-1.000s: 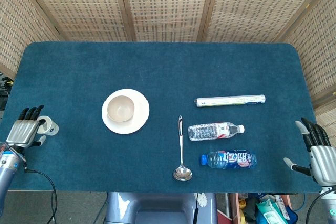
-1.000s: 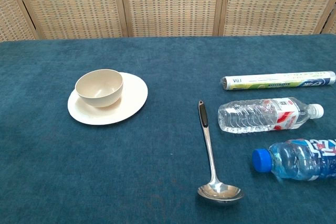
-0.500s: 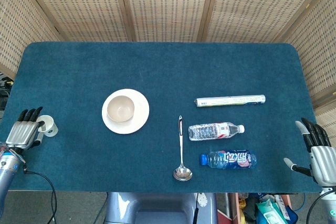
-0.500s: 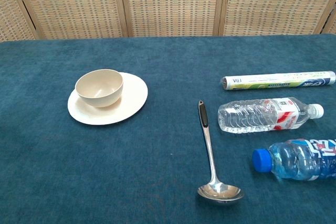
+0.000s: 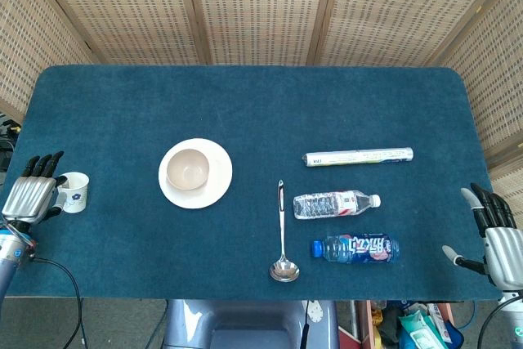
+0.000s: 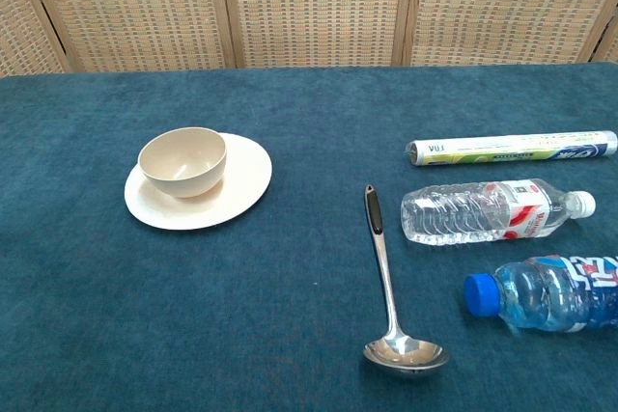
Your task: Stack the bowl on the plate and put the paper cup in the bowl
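**Head view: bowl stacked, cup being lifted at the table's edge**

The bowl [image 5: 188, 171] already sat on the plate [image 5: 216, 187], so only the paper cup [image 5: 73, 191] remained, upright near the table's left edge. The left hand [image 5: 29, 195] was lifting it, fingers extended close together. The right hand [image 5: 495, 230] idled empty, fingers apart.
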Motion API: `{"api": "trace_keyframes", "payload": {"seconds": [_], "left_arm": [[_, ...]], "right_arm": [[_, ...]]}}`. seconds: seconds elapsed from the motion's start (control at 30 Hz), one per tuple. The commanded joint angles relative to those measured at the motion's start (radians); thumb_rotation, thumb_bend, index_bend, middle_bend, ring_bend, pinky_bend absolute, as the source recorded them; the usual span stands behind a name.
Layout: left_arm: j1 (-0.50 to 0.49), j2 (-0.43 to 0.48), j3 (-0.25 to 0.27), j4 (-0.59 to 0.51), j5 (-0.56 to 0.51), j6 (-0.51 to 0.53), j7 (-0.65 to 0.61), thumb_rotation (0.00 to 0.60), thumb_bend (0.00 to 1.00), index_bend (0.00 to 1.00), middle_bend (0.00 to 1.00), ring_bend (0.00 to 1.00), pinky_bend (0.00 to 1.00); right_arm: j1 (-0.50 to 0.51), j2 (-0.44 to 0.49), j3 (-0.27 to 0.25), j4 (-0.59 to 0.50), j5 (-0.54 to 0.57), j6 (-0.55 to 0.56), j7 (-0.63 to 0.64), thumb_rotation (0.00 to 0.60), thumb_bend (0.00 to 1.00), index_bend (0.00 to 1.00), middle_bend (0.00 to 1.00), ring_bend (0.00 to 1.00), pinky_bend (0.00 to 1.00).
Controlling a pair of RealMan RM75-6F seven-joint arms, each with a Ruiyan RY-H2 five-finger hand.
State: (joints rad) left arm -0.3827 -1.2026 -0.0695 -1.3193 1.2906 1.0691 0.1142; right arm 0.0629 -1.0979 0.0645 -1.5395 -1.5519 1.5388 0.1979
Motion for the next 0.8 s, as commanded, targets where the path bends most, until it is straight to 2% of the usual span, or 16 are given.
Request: {"api": "trace_keyframes", "payload": {"seconds": [0.03,0.13,0.23,0.43,0.8], "left_arm": [[-0.023,0.036,-0.03,-0.068,0.023,0.035,0.031,0.6,0.55,0.56,0.0,0.0,0.0],[-0.043,0.054,-0.057,-0.148,0.035,0.065,0.071,0.6,0.54,0.57,0.0,0.0,0.0],[-0.055,0.033,-0.072,-0.182,0.061,0.105,0.099,0.6,0.55,0.57,0.0,0.0,0.0],[-0.084,-0.07,-0.083,-0.167,0.137,0.177,0.131,0.6,0.55,0.57,0.0,0.0,0.0],[-0.147,-0.218,-0.117,-0.149,0.12,0.181,0.265,0.6,0.55,0.57,0.0,0.0,0.0]], "right_arm": [[-0.001,0.001,0.002,0.002,0.003,0.002,0.006,0.6,0.14,0.01,0.0,0.0,0.0],[-0.001,0.001,0.002,0.004,0.003,0.001,0.011,0.6,0.14,0.01,0.0,0.0,0.0],[-0.002,0.002,0.003,0.006,0.005,0.002,0.016,0.6,0.14,0.01,0.0,0.0,0.0],[-0.003,0.004,0.006,0.013,0.011,0.002,0.033,0.6,0.14,0.01,0.0,0.0,0.0],[-0.004,0.005,0.012,0.024,0.023,-0.002,0.056,0.6,0.14,0.01,0.0,0.0,0.0]]}}
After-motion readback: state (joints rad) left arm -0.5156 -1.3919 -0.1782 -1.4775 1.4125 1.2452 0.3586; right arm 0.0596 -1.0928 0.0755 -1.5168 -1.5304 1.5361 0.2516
